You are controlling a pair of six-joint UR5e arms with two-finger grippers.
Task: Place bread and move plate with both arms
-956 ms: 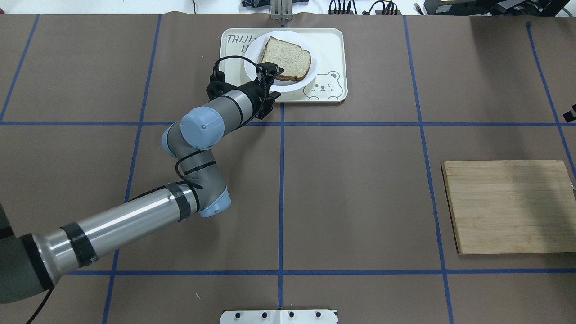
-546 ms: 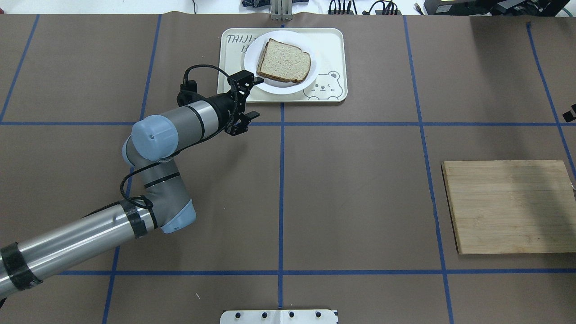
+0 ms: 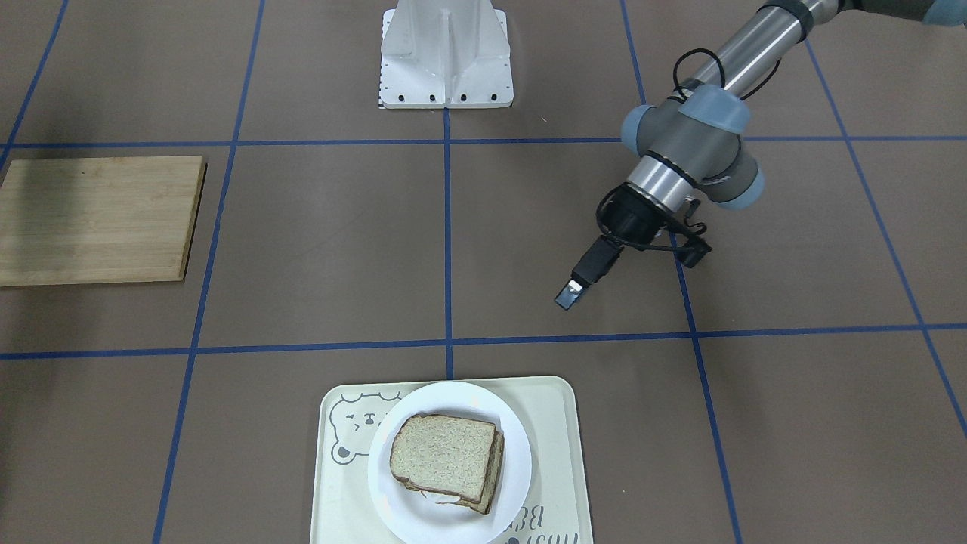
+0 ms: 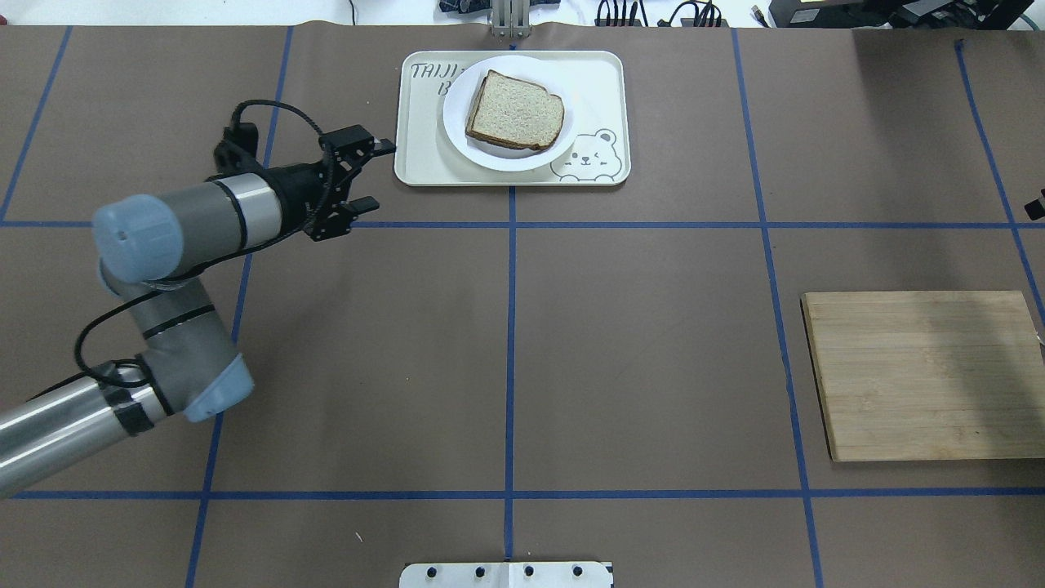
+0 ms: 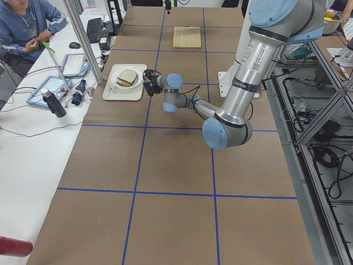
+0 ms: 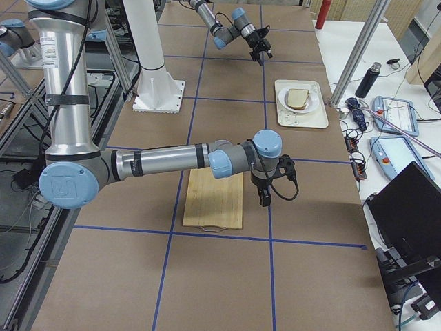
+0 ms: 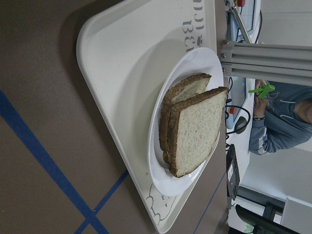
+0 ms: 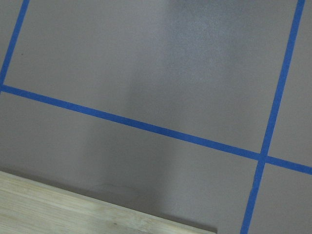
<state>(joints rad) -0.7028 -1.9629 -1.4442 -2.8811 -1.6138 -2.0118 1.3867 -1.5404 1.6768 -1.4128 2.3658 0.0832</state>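
Overhead: the left gripper (image 4: 375, 175) hangs over the table (image 4: 653, 343), just off the 9 o'clock edge of the tray (image 4: 420, 159) and not touching it. Its jaws are spread wide with nothing between them, and the fingers point toward 3 o'clock. The tray stands at the table's 12 o'clock. The plate (image 4: 522, 161) sits on the tray. The bread (image 4: 516, 110) lies flat on the plate, well clear of the fingers. A cutting board (image 4: 927, 376) lies at 4 o'clock, well apart from the tray.

Front-facing: the left arm (image 3: 680, 143) comes in from 1 o'clock. The tray with plate and bread is at 6 o'clock, the board at 9 o'clock and a white stand (image 3: 446, 53) at 12 o'clock.

Exterior left: the near arm's gripper is just beside the tray's edge. A person (image 5: 25, 25) in blue sits at 10 o'clock.

Exterior right: the right arm (image 6: 165, 160) reaches over the board. The right gripper (image 6: 264, 198) points down just past the board's 3 o'clock edge. Its jaws stand wide open.

Left wrist: tray and plate are seen at a slant. The bread rests on top of a second slice (image 7: 187, 87), with edges nearly matched. The lower slice peeks out at 12 o'clock.

Right wrist: brown table cover crossed by blue tape lines (image 8: 146, 126), with the board's corner at 5 o'clock.
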